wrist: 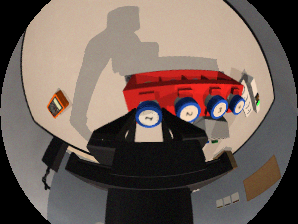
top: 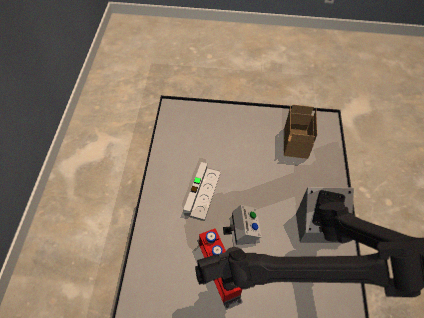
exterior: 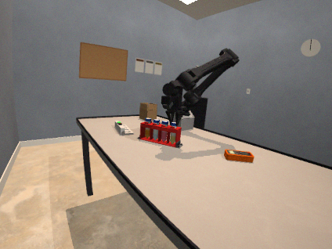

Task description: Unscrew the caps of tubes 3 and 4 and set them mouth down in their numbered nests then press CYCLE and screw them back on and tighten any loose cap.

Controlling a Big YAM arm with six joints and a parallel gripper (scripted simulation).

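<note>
The red decapping station point(top: 233, 296) point(exterior: 160, 127) point(wrist: 172, 91) holds four tubes with blue-rimmed caps. My gripper point(exterior: 173, 120) point(wrist: 148, 111) is shut on the cap of tube 1 point(wrist: 148, 113), which sits on its tube. The caps of tube 2 point(wrist: 188, 111) point(exterior: 164, 123), tube 3 point(wrist: 218, 108) point(top: 217, 250) and tube 4 point(wrist: 238, 105) point(top: 211, 236) are on their tubes. In the top view the arm hides tubes 1 and 2. The cap tray point(top: 188, 206) has four empty nests. Its green lamp point(top: 197, 180) point(exterior: 119, 123) is lit; the amber lamp point(top: 194, 189) is dark.
The key housing point(top: 239, 226) with the blue CYCLE key point(top: 255, 226) and green READY key point(top: 253, 215) stands between the station and the arm's base. An open cardboard box point(top: 298, 145) point(exterior: 148, 111) stands at the table's far end. An orange meter point(exterior: 239, 156) point(wrist: 57, 104) lies beyond tube 1's end.
</note>
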